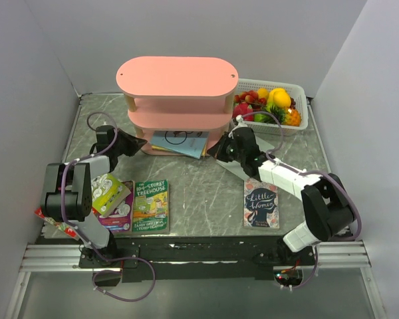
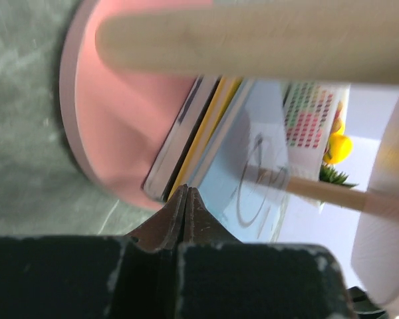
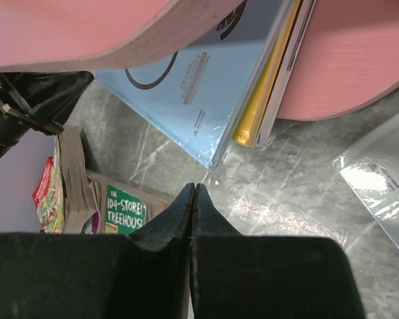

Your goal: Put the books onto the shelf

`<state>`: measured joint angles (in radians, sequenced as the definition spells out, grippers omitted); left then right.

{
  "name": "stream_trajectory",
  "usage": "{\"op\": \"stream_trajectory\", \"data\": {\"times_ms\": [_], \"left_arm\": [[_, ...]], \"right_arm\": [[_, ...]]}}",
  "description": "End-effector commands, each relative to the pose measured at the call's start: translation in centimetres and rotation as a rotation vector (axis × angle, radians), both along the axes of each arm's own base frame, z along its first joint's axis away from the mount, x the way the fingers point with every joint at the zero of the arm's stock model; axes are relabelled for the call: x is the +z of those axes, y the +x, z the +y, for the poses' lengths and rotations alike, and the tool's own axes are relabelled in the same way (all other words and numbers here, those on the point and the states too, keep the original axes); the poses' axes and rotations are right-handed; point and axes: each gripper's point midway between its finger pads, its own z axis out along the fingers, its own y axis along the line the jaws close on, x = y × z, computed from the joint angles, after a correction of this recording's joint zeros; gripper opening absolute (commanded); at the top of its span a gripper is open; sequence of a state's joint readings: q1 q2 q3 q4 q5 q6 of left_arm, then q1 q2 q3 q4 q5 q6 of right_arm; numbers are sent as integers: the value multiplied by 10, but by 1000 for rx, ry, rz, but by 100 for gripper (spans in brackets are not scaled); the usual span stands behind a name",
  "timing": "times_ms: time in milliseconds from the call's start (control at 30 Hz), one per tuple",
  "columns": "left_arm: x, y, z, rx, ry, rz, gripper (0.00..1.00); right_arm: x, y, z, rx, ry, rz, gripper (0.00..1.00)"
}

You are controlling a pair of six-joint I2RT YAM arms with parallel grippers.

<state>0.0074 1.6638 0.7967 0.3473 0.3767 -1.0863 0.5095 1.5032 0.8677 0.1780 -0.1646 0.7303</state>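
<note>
The pink shelf (image 1: pixel 176 76) stands at the back of the table. On its bottom board lie a light blue book (image 1: pixel 179 141), a yellow one (image 3: pixel 266 100) and a grey one (image 2: pixel 179 146) in a loose stack. My left gripper (image 2: pixel 186 189) is shut and empty, its tip at the stack's left corner. My right gripper (image 3: pixel 195 186) is shut and empty just off the blue book's right corner. The green Treehouse book (image 1: pixel 151 206), Little Women (image 1: pixel 261 204), a lime green book (image 1: pixel 108 193) and a purple one (image 1: pixel 120 214) lie on the table.
A white fruit basket (image 1: pixel 303 106) stands right of the shelf. A grey-white glossy book (image 3: pixel 379 179) lies under my right arm. A red book (image 1: pixel 53 222) hangs at the table's left edge. A wooden shelf post (image 2: pixel 253 40) crosses close above my left gripper.
</note>
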Motion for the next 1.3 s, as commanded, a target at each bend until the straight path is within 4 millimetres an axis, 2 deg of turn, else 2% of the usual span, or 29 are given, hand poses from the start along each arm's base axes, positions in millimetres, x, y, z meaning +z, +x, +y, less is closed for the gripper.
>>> {"op": "stream_trajectory", "data": {"times_ms": [0, 200, 633, 767, 967, 1167, 1267], "left_arm": [[28, 23, 16, 50, -3, -102, 1], [27, 29, 22, 70, -3, -102, 1], [19, 44, 6, 14, -66, -123, 1], [20, 45, -5, -21, -83, -133, 1], [17, 41, -12, -40, -87, -129, 1], [15, 35, -11, -34, -82, -120, 1], [15, 34, -10, -32, -80, -119, 1]], "right_arm": [[29, 19, 7, -10, 48, -71, 0], [19, 21, 3, -31, 22, -58, 0], [6, 23, 9, -19, 31, -18, 0], [6, 25, 11, -17, 36, -13, 0], [1, 27, 9, -29, 23, 2, 0], [-6, 36, 0, -67, 32, 24, 0], [-9, 37, 1, -55, 28, 34, 0]]}}
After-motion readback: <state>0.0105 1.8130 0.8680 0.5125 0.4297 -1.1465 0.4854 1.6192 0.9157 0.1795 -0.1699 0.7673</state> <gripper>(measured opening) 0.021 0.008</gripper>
